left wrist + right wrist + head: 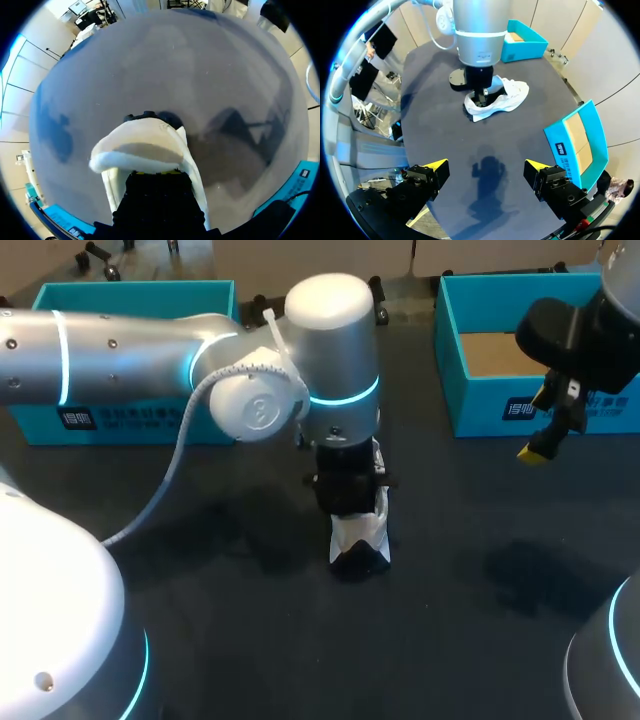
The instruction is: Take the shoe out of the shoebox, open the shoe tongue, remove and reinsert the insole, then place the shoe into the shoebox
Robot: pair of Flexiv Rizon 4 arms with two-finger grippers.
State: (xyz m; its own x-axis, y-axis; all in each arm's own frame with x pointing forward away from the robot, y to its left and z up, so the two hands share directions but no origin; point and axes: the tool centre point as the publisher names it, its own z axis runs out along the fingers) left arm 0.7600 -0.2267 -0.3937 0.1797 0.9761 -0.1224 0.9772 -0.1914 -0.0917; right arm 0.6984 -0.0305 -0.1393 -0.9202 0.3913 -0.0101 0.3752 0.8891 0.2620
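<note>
A white shoe with a black sole (358,538) stands on the dark table at its middle, also seen as the shoe (512,95) and the shoe (145,150). My left gripper (350,495) comes straight down into the shoe's opening. Its yellow tips (157,172) are together, pinching the white upper at the opening. My right gripper (487,165) hangs open and empty above the table's right side, well apart from the shoe. Both of its yellow fingertips (535,452) show in the head view. An open teal shoebox (500,405) with a brown floor stands at the back right, beside my right gripper.
A second teal box (130,425) stands at the back left, partly behind my left arm; it also shows as the far teal box (525,47) beyond the shoe. The near teal box (570,132) lies beside my right gripper.
</note>
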